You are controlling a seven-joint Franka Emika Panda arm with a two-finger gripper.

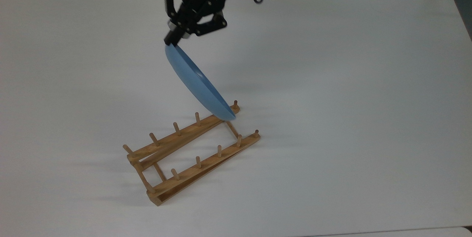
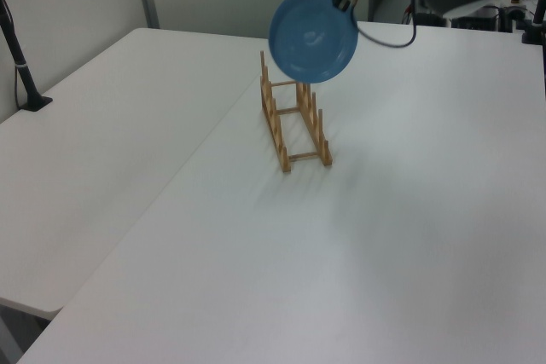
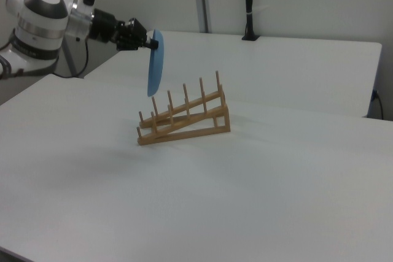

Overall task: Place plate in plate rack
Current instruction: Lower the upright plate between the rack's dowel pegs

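Above the plate rack (image 1: 191, 152), top view: the gripper (image 1: 172, 41) pinches the plate (image 1: 197, 84) by its upper rim, the lower edge overlapping the rack's far end. Left view: the plate (image 2: 313, 35) faces the camera, over the rack (image 2: 295, 114). Right view: the plate (image 3: 154, 64) hangs edge-on, near-vertical, clear of the pegs. Step in hand, judged: transport. Next: lowering between two peg pairs.

- The plate (image 1: 197, 82) is glossy light blue, plain, without any pattern.
- The plate rack (image 1: 191, 152) is light-brown wood all over, pegs and rails alike.
- The gripper (image 1: 172, 41) is black; the arm (image 3: 40, 13) behind it is white with grey joints.
- The surface (image 1: 350, 100) is plain white.
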